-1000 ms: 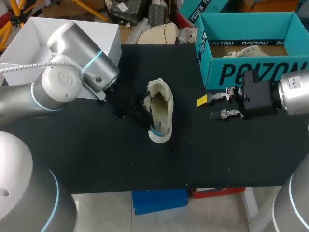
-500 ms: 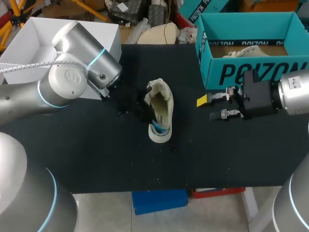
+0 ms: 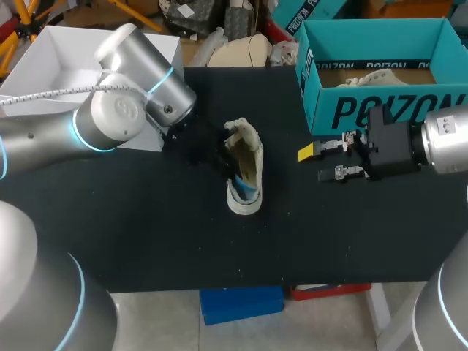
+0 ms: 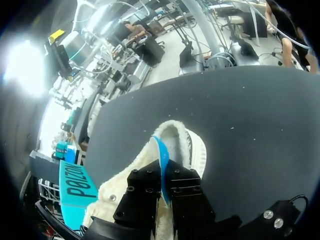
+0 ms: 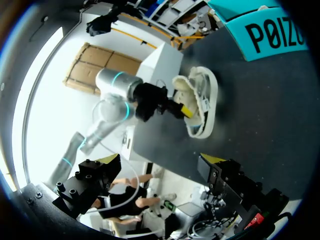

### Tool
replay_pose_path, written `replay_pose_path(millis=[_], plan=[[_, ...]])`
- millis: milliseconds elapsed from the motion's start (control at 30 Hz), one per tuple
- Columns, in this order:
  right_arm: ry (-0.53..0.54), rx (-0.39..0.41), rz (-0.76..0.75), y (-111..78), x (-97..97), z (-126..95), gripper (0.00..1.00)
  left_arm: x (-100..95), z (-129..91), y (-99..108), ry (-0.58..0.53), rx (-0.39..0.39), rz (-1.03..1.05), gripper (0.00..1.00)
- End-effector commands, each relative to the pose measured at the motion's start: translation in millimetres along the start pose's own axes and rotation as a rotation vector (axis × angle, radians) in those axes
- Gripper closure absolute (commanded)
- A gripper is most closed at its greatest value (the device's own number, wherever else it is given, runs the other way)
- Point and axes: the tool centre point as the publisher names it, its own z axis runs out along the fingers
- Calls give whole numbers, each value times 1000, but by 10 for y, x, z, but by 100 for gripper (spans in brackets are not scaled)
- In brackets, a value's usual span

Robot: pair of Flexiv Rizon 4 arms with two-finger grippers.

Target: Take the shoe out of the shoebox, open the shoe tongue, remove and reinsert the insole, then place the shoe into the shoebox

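Black table [image 3: 146, 234], teal shoebox [image 3: 380, 110] at far R corner. Shoe [image 3: 247, 157] is out of the box, lying mid-table, well apart from it. L gripper [image 4: 164, 175] at the shoe's mouth, fingers pinched on the blue insole [image 4: 160, 150], partly out. R gripper [image 3: 316, 163] spread, empty, btwn shoe & box. Looks approx midway: insole work to finish, then reboxing.
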Motion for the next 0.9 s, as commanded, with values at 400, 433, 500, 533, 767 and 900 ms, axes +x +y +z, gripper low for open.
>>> replay_pose_path(millis=[400, 433, 500, 533, 767, 900], plan=[[-2, 1, 1, 1, 6, 3, 0, 93, 209, -2, 236, -2, 100, 100], [-2, 1, 1, 1, 6, 3, 0, 92, 230, 1, 241, -7, 108, 100], [-2, 1, 1, 1, 6, 3, 0, 101, 267, 15, 252, -6, 114, 100], [-2, 1, 1, 1, 6, 3, 0, 107, 285, 22, 255, -5, 117, 100], [-2, 1, 1, 1, 6, 3, 0, 103, 231, -5, 250, -11, 120, 60], [-2, 1, 1, 1, 6, 3, 0, 47, 69, -43, 249, -26, 137, 0]])
